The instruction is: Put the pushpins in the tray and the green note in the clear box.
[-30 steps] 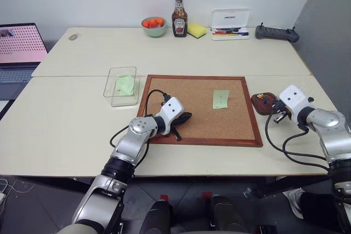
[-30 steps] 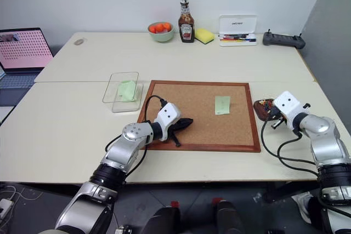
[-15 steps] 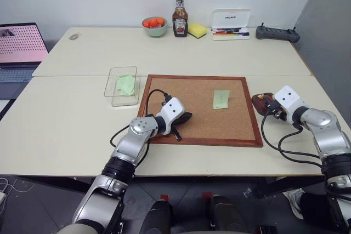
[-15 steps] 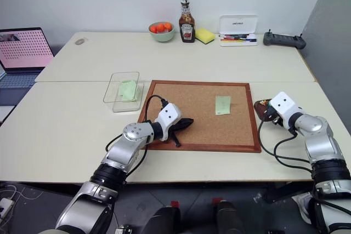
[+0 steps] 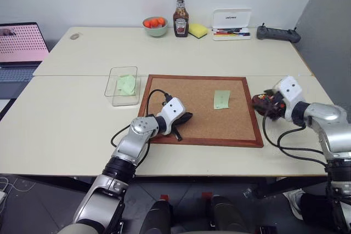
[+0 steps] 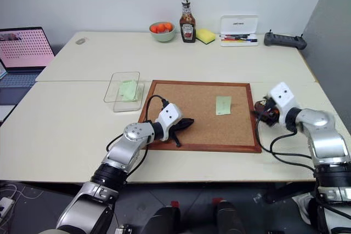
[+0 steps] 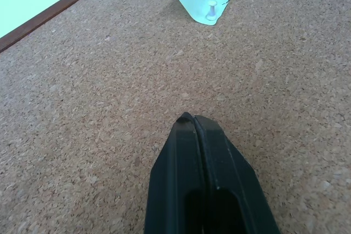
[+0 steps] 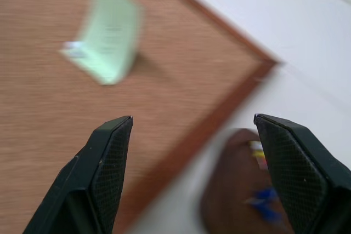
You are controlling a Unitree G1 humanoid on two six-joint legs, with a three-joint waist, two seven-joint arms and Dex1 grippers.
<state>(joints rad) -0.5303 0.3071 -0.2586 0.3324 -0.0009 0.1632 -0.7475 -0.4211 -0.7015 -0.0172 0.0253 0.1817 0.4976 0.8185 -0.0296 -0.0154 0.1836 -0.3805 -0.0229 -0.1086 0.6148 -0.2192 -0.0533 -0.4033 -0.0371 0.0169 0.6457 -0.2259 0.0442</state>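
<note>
Right pincer (image 8: 192,130) gapes empty above the tray (image 8: 241,190), likely just freed of a pin. Left pincer (image 7: 193,121) rests closed on the corkboard (image 5: 197,108), while the green note (image 5: 221,99) is pinned there.

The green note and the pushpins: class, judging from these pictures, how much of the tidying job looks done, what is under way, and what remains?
Done: coloured pushpins lie in the tray. Under way: the right claw hangs open and empty above the tray. Left: the green note sits on the corkboard, one white pin through it, and belongs in the clear box. The left claw rests shut.
</note>
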